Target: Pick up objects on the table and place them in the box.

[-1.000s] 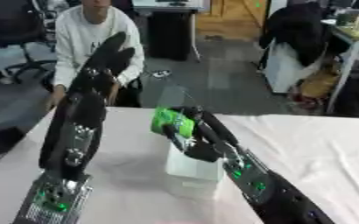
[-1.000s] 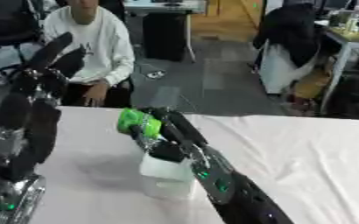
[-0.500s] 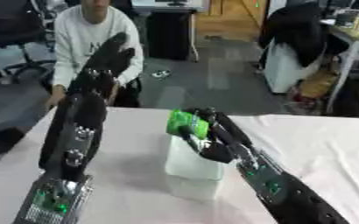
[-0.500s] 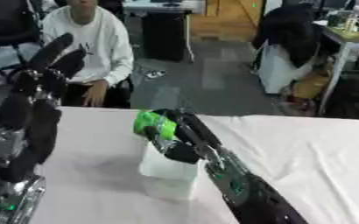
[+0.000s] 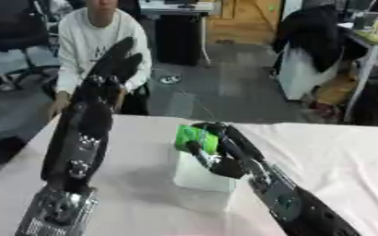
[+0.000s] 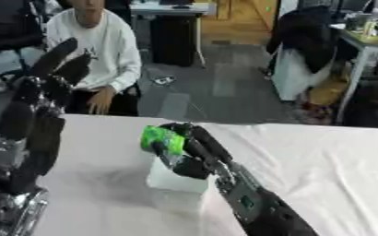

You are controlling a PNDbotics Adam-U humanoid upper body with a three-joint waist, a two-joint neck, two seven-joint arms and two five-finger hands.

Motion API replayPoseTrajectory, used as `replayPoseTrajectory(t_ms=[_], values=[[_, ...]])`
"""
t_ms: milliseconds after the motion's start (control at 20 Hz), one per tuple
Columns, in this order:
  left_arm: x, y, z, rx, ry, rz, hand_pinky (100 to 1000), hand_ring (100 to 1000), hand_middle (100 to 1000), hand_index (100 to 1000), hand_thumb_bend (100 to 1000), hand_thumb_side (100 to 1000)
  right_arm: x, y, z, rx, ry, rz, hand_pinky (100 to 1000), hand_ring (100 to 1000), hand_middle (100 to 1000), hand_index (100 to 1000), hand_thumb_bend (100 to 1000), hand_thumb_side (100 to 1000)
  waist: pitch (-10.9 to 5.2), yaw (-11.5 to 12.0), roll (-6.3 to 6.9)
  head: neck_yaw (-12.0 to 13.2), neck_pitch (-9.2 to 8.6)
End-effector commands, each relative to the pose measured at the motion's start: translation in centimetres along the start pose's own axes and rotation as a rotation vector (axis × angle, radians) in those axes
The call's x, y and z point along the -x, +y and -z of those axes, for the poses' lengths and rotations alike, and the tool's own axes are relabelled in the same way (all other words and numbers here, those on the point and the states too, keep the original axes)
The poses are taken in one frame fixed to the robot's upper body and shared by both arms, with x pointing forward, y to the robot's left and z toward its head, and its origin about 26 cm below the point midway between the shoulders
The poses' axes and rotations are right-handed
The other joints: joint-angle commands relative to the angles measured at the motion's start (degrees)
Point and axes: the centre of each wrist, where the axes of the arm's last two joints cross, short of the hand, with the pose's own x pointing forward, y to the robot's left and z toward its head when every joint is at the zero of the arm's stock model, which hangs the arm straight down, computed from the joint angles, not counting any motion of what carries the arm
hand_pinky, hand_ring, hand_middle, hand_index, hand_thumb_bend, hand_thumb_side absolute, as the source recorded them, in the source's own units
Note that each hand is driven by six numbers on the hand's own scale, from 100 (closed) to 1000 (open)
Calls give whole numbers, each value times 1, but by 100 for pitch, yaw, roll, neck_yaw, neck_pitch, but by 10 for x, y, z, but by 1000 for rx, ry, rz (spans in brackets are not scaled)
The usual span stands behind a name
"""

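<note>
No text, label, brand, number or sign can be read anywhere; the green object (image 5: 195, 138) shows only unclear markings, its surface too blurred for any print; the white box (image 5: 201, 174) is bare on its visible walls; the white-covered bench (image 5: 337, 156) carries no marking.

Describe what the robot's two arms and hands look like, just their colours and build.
Both arms are mostly black. The left hand has dark, rounded fingers above a forearm with small pale dots, ending below in a silver-grey metal joint. The right hand is black too, its forearm showing silver-grey fittings and green spots.
</note>
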Motion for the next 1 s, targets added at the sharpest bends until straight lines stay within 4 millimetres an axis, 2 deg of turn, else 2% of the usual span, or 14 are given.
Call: replayPoseTrajectory(t_ms=[50, 650, 1000], values=[[-5, 0, 7, 4, -33, -8, 974, 940, 1000, 985, 375, 969, -1, -5, 3, 7, -16, -20, 100, 100, 100, 333, 100, 846, -31, 4, 1, -3, -73], [-5, 1, 6, 6, -26, -4, 973, 940, 1000, 985, 372, 971, 19, 3, -11, -15, 43, -62, 100, 100, 100, 336, 100, 852, -29, -21, 11, 14, -107], [-7, -2, 10, 8, -45, -20, 974, 940, 1000, 985, 376, 966, 31, 4, -6, -14, 66, -101, 100, 100, 100, 336, 100, 863, 10, 63, 20, -41, -186]])
